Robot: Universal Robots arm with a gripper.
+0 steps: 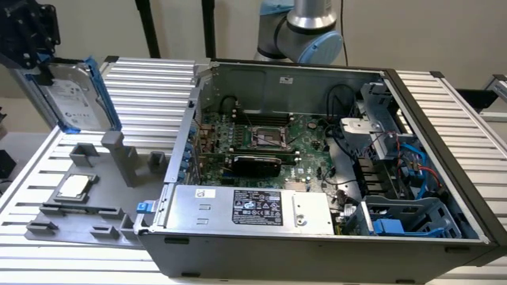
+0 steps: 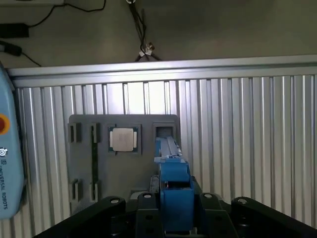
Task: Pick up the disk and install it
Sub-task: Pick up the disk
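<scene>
Gripper: my gripper [image 1: 41, 59] is closing firmly on the top edge of the disk [image 1: 73, 95]. In the wrist view the blue frame is sitting edge-on between my two black fingers, with no gap on either side.

Disk position: it is hanging label side out and slightly tilted, at about ten o'clock from the computer case [image 1: 317, 252] in the exterior view.

Clearance: the disk looks to be hanging clear above the grey holder plate [image 1: 99, 199] and the ribbed metal surface [image 1: 151, 77], touching neither.

Holder plate: it is lying directly under me at about nine o'clock from the case, with a small square chip [image 1: 73, 187] resting in its pocket, untouched.

Pick-up: I am judging this part as done, since the disk is in my grip and off the plate.

Case: it is lying open, showing the motherboard [image 1: 262, 136] in the middle and the power supply [image 1: 246, 208] at six o'clock.

Drive cage: blue plastic parts [image 1: 396, 225] are sitting at about four o'clock inside the case. I cannot tell which slot is free.

Install: not yet done; the disk is hanging well apart from the case, outside its wall.

Progress: I am roughly at the halfway mark, carrying but not yet placing.
</scene>
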